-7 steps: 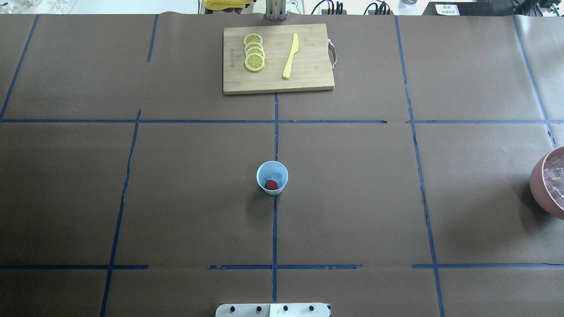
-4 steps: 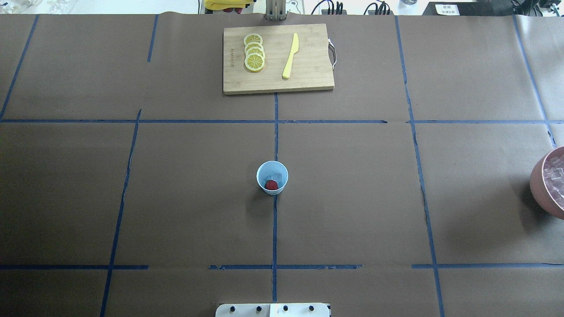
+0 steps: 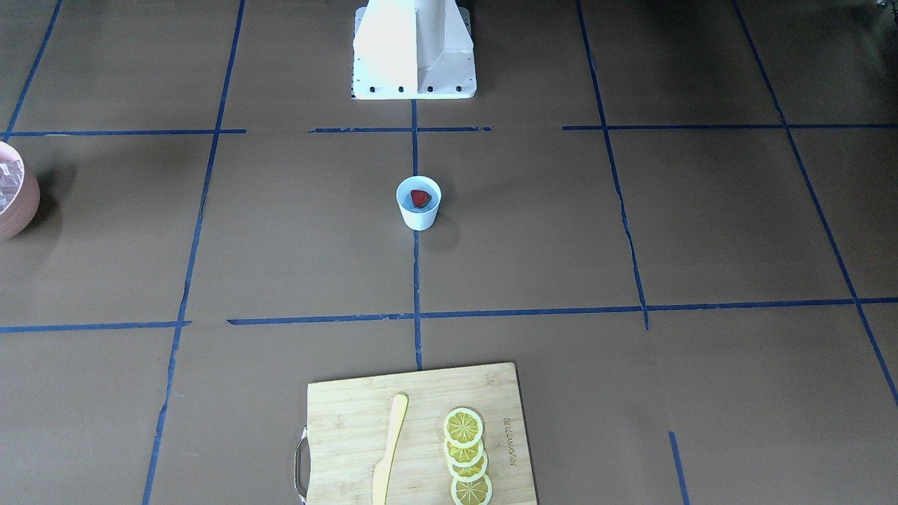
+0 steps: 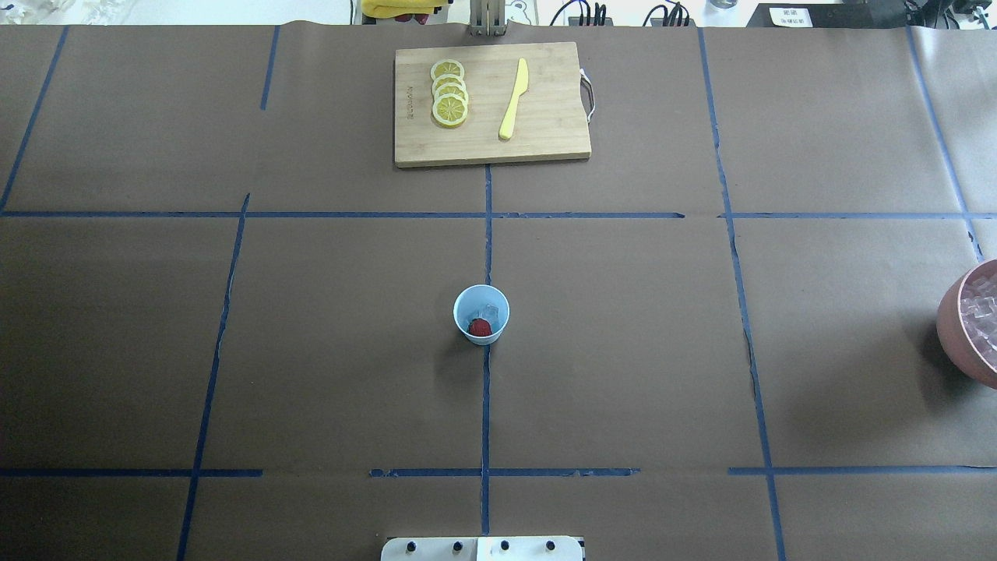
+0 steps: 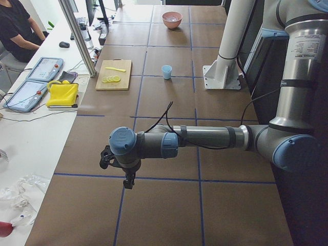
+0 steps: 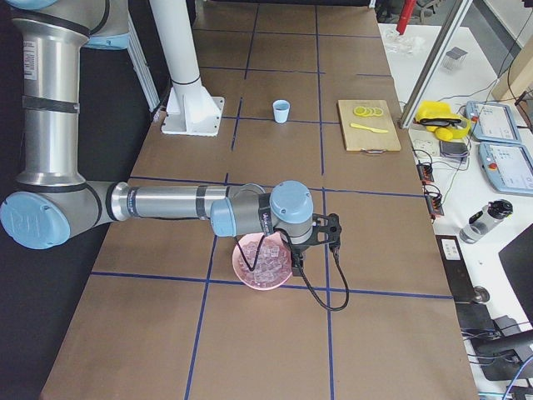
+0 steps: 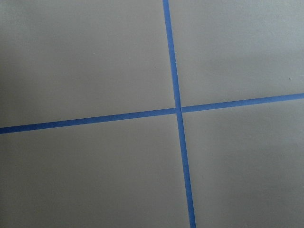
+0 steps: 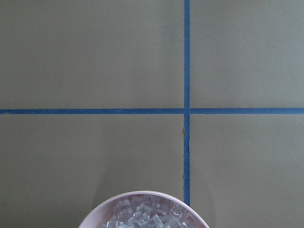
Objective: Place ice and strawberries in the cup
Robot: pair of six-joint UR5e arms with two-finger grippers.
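The white cup [image 4: 481, 314] with a pale blue inside stands at the table's middle on a blue tape line; it also shows in the front view [image 3: 419, 207]. A red strawberry [image 4: 480, 328] lies inside it, with a clear ice cube [image 4: 487, 311] beside it. More ice [image 8: 142, 216] fills the pink bowl [image 4: 954, 327] at the right edge. My left gripper [image 5: 127, 180] hangs over bare table far left of the cup. My right gripper [image 6: 310, 250] hangs by the pink bowl [image 6: 262, 265]. Both show only in side views, and both are open.
A wooden cutting board [image 4: 492, 105] at the far middle holds several lemon slices [image 4: 449, 93] and a yellow knife [image 4: 514, 99]. The robot's white base [image 3: 414, 49] stands at the near edge. Blue tape lines grid the brown table.
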